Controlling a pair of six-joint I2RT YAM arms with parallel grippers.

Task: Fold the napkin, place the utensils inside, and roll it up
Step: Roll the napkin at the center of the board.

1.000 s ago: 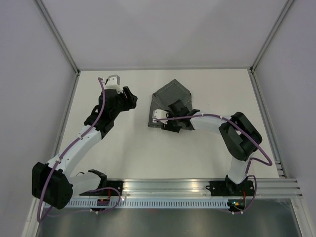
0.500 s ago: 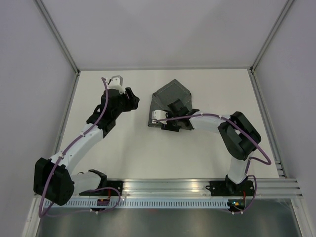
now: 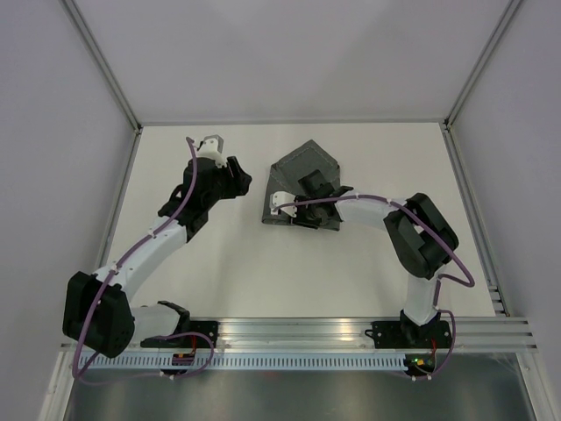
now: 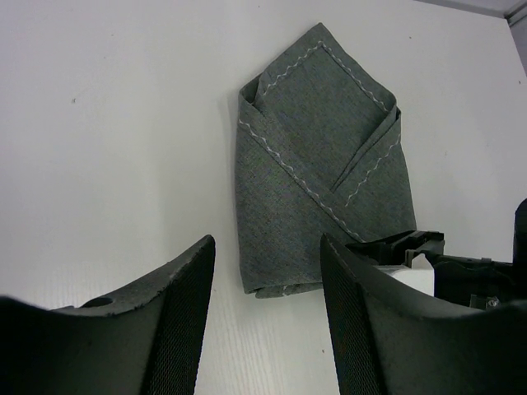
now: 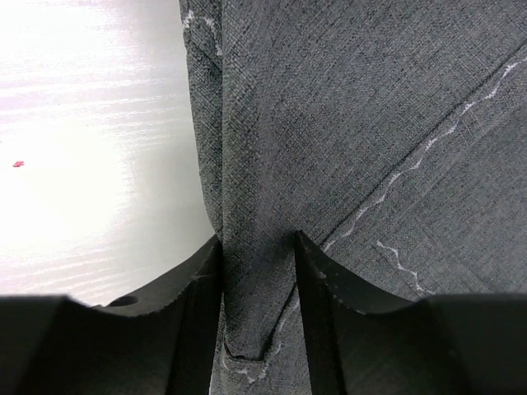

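**A:** What was at the near edge?
**B:** Both arm bases sat on the aluminium rail [image 3: 289,331]. The left arm [image 3: 149,246] reached out along the left side of the worktop [image 3: 228,272]. The right arm [image 3: 377,213] bent in from the right toward the centre.

**A:** And the left jaws?
**B:** Apart, holding nothing. The wrist view showed only bare worktop and the napkin's near corner between the two fingers [image 4: 177,304]. They hung just left of the napkin [image 3: 302,162] and did not touch it.

**A:** And the right jaws?
**B:** Down on the napkin, over its near end. In the wrist view both fingers [image 5: 329,296] stood around a raised ridge of cloth [image 5: 255,271] that filled the gap between them. So they were closing on a fold of the napkin. White worktop showed just left of that fold.

**A:** Where did the napkin lie, and in what shape?
**B:** It lay on the worktop, roughly central and in the far half. It was dark grey and folded into a pointed packet. The tip aimed at the far wall and the blunt end faced the arms. The left wrist view showed overlapping flaps [image 4: 362,156] with pale zigzag stitching along their edges.

**A:** Anything past it?
**B:** A strip of bare worktop, then pale wall panels [image 3: 289,61] with metal corner posts [image 3: 103,66].
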